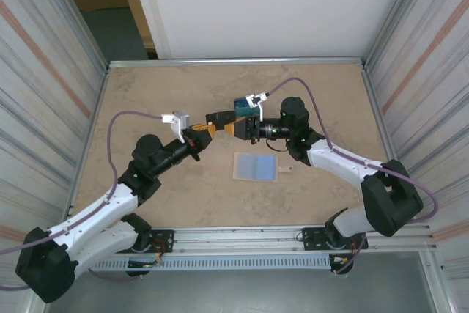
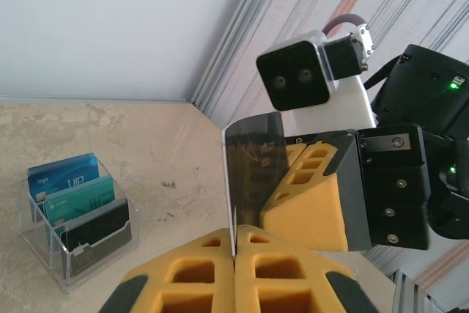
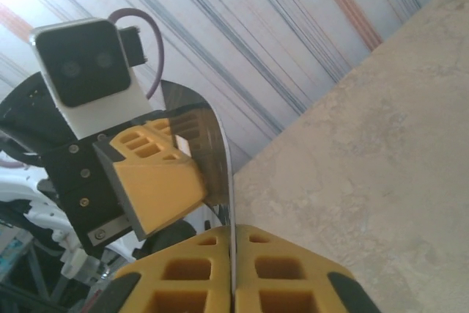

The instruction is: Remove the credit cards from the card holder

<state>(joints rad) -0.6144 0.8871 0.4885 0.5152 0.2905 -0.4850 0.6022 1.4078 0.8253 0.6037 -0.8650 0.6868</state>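
Observation:
A dark credit card (image 2: 253, 170) is held upright above the table, pinched from both ends. My left gripper (image 2: 236, 238) is shut on its near edge, and my right gripper (image 3: 233, 234) is shut on the opposite edge (image 3: 220, 159). From above, the two grippers (image 1: 212, 128) (image 1: 236, 127) meet nose to nose with the card (image 1: 221, 117) between them. The clear card holder (image 2: 77, 251) stands near the middle of the table, toward the back, holding a blue card (image 2: 62, 179), a teal card (image 2: 80, 201) and a dark one (image 2: 95, 229). The holder (image 1: 241, 104) sits just behind the right gripper.
A tan-edged blue board (image 1: 256, 166) lies flat on the table in front of the grippers, with a short tan handle. Metal rails (image 1: 234, 61) edge the tan tabletop, and striped walls close in both sides.

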